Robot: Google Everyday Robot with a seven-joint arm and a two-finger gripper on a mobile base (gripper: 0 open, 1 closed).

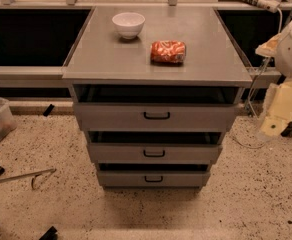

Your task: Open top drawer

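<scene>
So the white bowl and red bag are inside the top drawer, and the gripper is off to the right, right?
No. The camera view shows the white bowl and red bag on the cabinet top, above the top drawer, not inside it. The gripper is off to the right, as you said.
</scene>
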